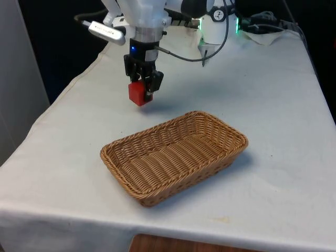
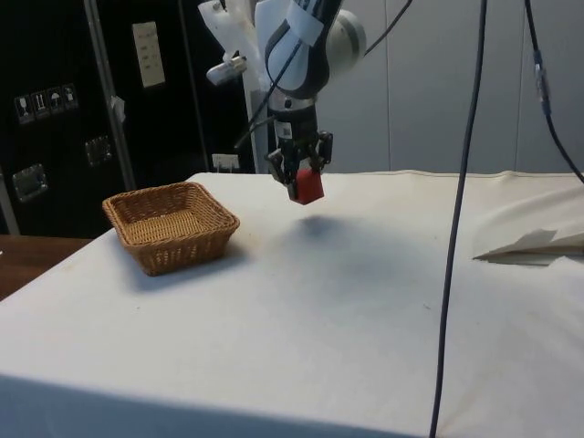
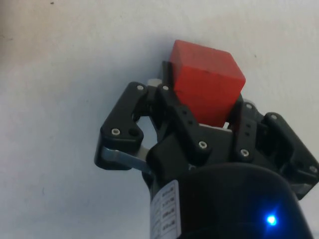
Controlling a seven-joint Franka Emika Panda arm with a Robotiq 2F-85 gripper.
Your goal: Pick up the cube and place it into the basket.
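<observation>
Cube: the red cube (image 1: 137,93) is pinched in the gripper (image 1: 143,90), clear of the worktop (image 1: 273,105).
Handling: probably light, rigid, smooth; flat opposite faces suit the grip.
Arm: wrist pointing straight down.
Basket: the wicker basket (image 1: 231,137) lies nearer the camera, towards the front view's right.

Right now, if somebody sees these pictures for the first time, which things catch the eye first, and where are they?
First the red cube, clamped in the black gripper and lifted clear above the white cloth, with its shadow on the cloth below it in the side view. Next the brown wicker basket, which stands on the cloth nearer the front camera than the cube and has nothing in it.
</observation>
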